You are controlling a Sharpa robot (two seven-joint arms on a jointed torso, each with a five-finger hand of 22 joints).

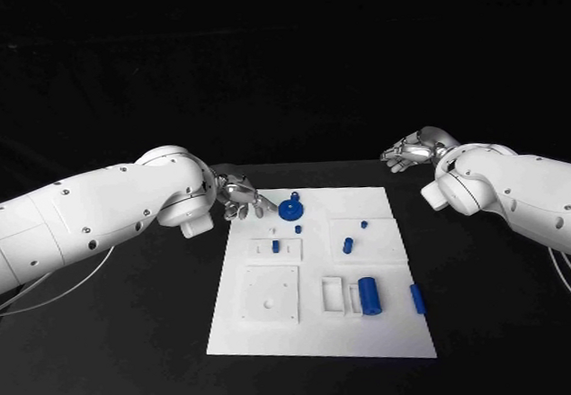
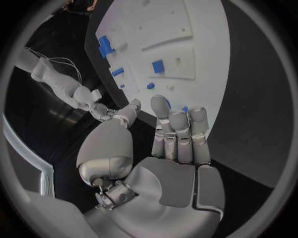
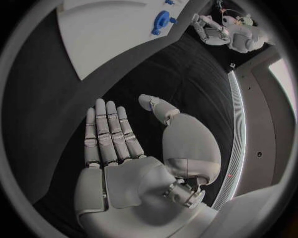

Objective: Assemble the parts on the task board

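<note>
On the black table (image 1: 113, 352) we list, from left to right:

Left hand (image 1: 238, 197): we find it at the far left corner of the task board (image 1: 281, 337), its fingers just inside the board's edge. Its fingers are spread and hold nothing; the left wrist view confirms an empty palm (image 2: 171, 163) with fingers extended over the board's corner.

Task board: a white plate in the middle of the table, with a raised square plate (image 1: 270, 295) on its near left part and a smaller raised plate (image 1: 276, 248) beyond it.

Parts, all blue: a small block (image 1: 276, 247) standing in the smaller plate; a round disc with a short handle (image 1: 292, 208) near the far edge, just right of the left hand; a small peg (image 1: 299, 228) near it; a short peg (image 1: 349, 244) in the board's middle; a tiny piece (image 1: 364, 222) farther off; a thick cylinder (image 1: 368, 295) lying beside a white frame (image 1: 333, 295) on the near right; a slim bar (image 1: 418, 298) at the right edge.

Right hand (image 1: 409, 153): we place it beyond the board's far right corner, well apart from the parts. Fingers straight, thumb apart, holding nothing (image 3: 124, 148).
</note>
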